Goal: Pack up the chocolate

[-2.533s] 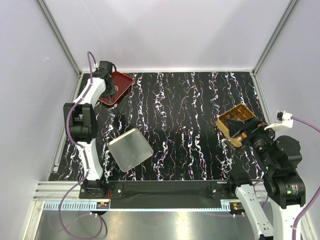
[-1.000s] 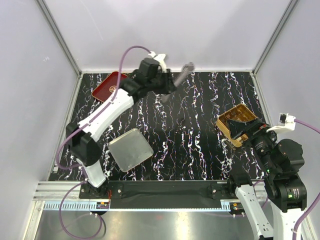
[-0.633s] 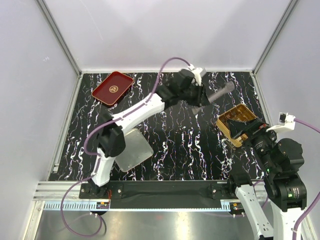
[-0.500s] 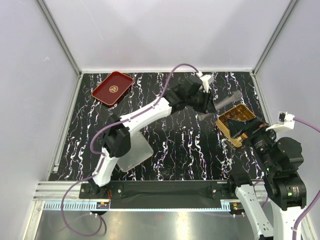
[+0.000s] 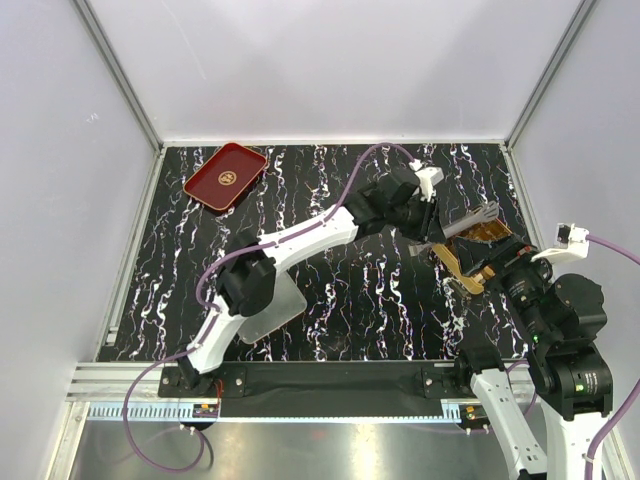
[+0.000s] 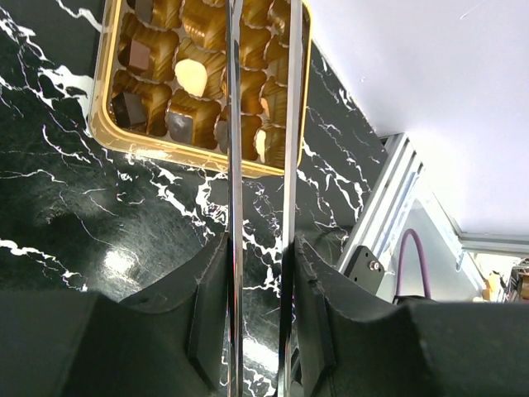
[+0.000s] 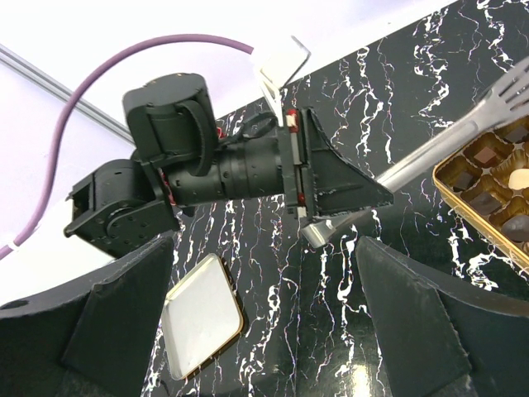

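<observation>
The chocolate, dark brown, tan and cream pieces, sits in the cups of a gold compartmented box. The box lies at the table's right and also shows in the right wrist view. My left gripper is shut on metal tongs whose arms reach out over the box. The tong tips are cut off in the left wrist view, and I cannot tell whether they hold a piece. My right gripper is open and empty beside the box's near edge.
A red tray lies at the far left corner. A silver lid lies near left, partly under the left arm. The left arm stretches across the table's middle. The table's right rail runs just past the box.
My left arm has swung from the red tray at the far left across to the right, carrying the tongs, which now reach over the gold box. The right arm has barely moved.
</observation>
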`<action>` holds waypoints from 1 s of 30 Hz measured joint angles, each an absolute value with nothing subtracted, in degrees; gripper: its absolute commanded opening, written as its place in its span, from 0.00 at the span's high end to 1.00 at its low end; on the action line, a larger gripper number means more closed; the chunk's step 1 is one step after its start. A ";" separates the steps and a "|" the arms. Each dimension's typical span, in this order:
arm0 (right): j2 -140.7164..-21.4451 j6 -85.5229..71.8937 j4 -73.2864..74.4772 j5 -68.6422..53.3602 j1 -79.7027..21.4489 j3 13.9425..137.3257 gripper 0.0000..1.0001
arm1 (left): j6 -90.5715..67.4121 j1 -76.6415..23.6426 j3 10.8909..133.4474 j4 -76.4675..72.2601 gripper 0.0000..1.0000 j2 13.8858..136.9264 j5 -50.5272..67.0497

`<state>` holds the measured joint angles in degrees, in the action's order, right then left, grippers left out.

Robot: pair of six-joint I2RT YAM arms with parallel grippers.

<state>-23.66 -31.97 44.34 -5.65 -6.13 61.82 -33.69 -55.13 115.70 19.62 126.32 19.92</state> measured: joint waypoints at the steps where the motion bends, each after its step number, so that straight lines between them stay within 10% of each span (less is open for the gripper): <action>1: -23.66 -31.97 44.34 -5.65 -6.13 61.82 0.00 | -33.71 -55.20 115.70 19.59 0.70 126.58 19.92; 30: -23.64 -31.97 44.16 -5.63 -6.13 61.65 0.00 | -32.14 -56.71 115.70 20.45 0.65 130.58 18.81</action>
<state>-23.64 -31.97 44.16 -5.63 -6.13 61.65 -32.14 -56.71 115.70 20.45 130.58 18.81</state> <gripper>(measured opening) 0.994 0.362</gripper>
